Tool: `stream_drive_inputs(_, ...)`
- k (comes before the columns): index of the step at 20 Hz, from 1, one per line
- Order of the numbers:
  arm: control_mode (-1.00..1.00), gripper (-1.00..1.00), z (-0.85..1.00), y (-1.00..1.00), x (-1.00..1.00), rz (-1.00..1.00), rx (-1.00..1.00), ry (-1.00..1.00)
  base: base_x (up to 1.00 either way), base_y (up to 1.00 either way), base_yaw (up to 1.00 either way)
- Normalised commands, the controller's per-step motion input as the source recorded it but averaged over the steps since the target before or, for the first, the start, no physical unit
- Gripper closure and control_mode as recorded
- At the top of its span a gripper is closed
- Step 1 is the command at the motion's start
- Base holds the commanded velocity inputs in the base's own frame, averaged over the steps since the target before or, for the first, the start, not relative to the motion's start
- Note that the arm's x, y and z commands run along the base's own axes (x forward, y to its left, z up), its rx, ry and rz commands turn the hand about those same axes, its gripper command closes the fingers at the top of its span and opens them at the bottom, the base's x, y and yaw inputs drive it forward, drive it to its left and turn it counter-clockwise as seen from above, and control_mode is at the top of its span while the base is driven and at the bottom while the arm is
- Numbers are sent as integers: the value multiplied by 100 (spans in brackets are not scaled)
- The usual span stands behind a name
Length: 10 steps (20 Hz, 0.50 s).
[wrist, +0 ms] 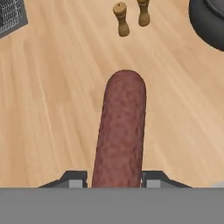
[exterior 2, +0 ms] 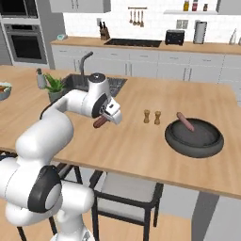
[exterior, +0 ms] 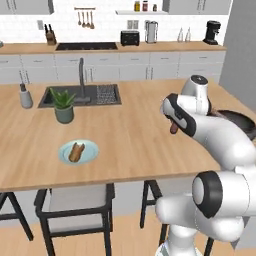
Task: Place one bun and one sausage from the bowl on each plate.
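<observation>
1. Wood-grain island counter (exterior: 130, 145) spans the foreground, matte and pale, with dark stools tucked under its near edge.
2. Gripper (wrist: 118, 177) hangs above the bare wood, jaws clamped on a sausage (wrist: 120, 131); its rounded, rough reddish-brown end points away from the hand.
3. Pale blue plate (exterior: 78, 151) lies flat near the counter's front edge, carrying a tan bun (exterior: 76, 151) with something darker on it.
4. Two small brown shakers (exterior 2: 152, 116) stand upright just beside the dark bowl (exterior 2: 194, 139), a shallow round dish holding a second sausage (exterior 2: 185, 121).
5. Farther back, a sunken sink (exterior: 80, 95) and a potted plant (exterior: 63, 105); beyond, white cabinets line the wall.
</observation>
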Motion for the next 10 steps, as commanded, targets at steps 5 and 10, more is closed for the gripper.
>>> stream_drive_inputs(5, 100, 100, 0, 0, 0, 0, 0, 0, -32, 100, 0)
stream_drive_inputs(10, 100, 100, 0, 0, 0, 0, 0, 0, -36, 100, 0)
